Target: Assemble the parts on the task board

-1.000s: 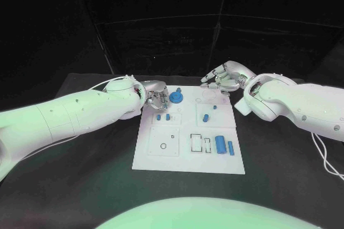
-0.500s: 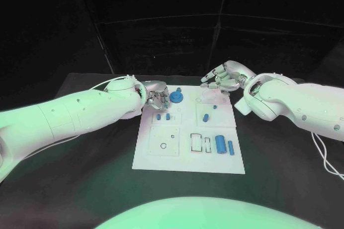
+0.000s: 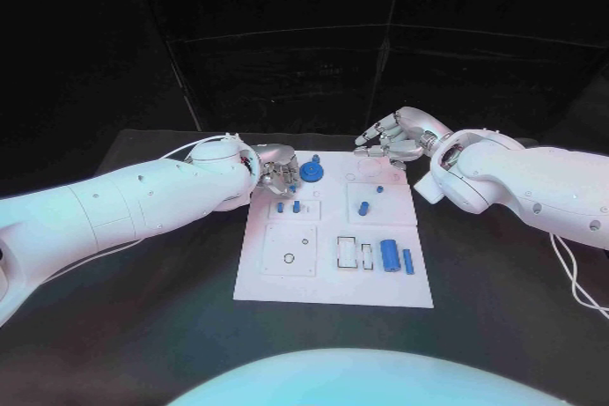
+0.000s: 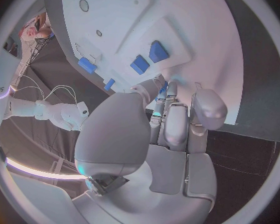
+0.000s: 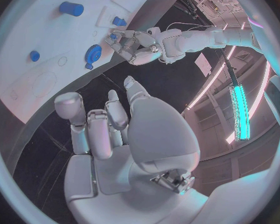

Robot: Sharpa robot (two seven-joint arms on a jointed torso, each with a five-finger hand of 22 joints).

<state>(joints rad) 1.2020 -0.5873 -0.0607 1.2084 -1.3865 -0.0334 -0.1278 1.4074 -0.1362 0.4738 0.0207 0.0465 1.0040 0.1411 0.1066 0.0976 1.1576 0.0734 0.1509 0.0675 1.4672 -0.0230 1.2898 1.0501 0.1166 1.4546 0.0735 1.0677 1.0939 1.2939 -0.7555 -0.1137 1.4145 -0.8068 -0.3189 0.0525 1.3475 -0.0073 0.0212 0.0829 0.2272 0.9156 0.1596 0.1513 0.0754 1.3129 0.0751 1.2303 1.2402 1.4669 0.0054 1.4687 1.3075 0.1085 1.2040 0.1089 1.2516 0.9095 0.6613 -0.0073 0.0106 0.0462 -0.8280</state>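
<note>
While white, task board carries blue parts.

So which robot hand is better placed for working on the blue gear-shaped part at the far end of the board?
The left robot hand: its fingers sit right beside the blue gear-shaped part. The right robot hand hovers off the task board's far corner, fingers spread.

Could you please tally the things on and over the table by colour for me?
White task board: 1
Blue parts: 9 that can be told apart, one of them at the left hand's fingertips
Silver hands, left hand and right hand: 2
Total: 12
</note>
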